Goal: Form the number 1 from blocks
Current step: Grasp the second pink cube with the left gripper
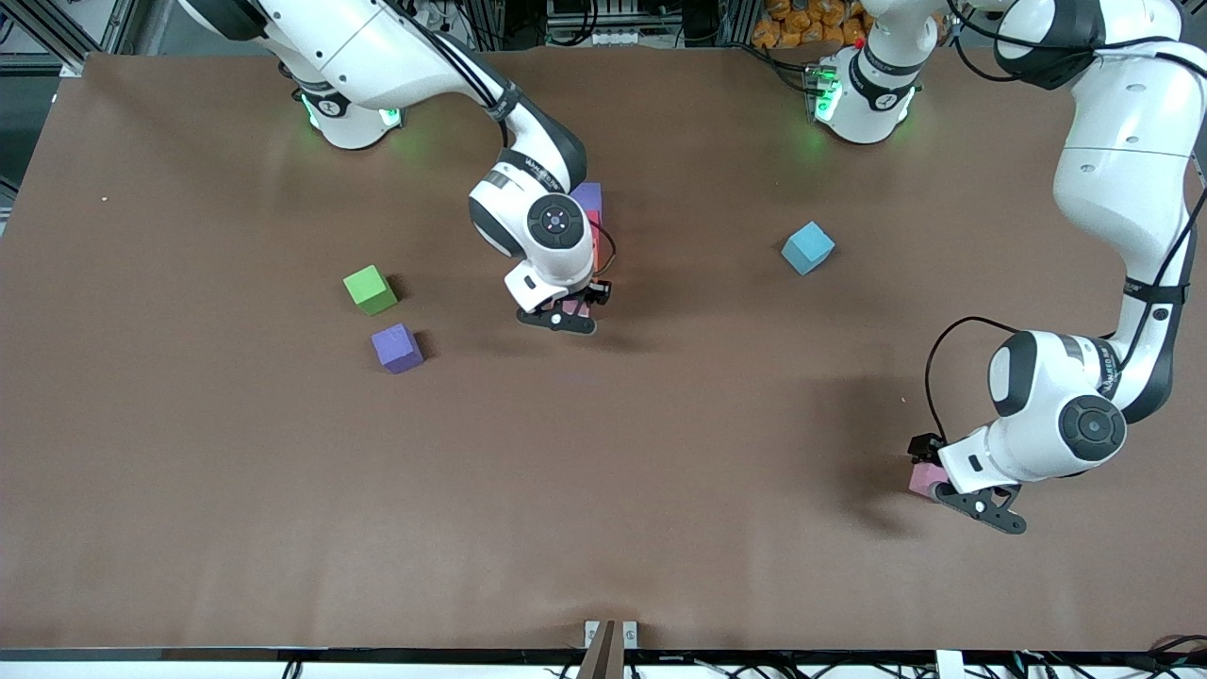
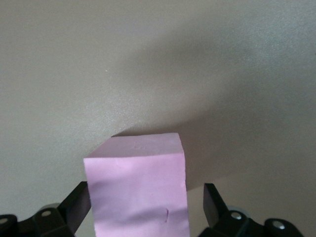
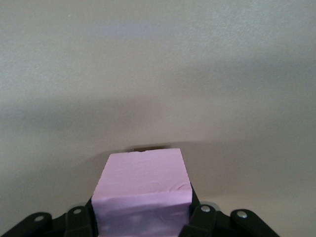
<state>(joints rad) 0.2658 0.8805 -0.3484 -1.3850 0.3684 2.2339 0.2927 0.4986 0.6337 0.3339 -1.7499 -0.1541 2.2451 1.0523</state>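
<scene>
My right gripper (image 1: 577, 309) is shut on a pink block (image 3: 143, 180), held low just nearer the camera than a short row of blocks. Of that row a light purple block (image 1: 586, 196) and a red one (image 1: 594, 223) show; the right wrist hides the rest. My left gripper (image 1: 929, 478) is down at the table near the left arm's end, its jaws open around a second pink block (image 2: 138, 192), with a gap at one finger (image 2: 213, 205). A darker purple block (image 1: 397, 347) lies toward the right arm's end.
A green cube (image 1: 370, 289) sits beside the darker purple block, slightly farther from the camera. A light blue cube (image 1: 807, 247) lies between the row and the left arm. The brown table (image 1: 603, 490) stretches wide nearer the camera.
</scene>
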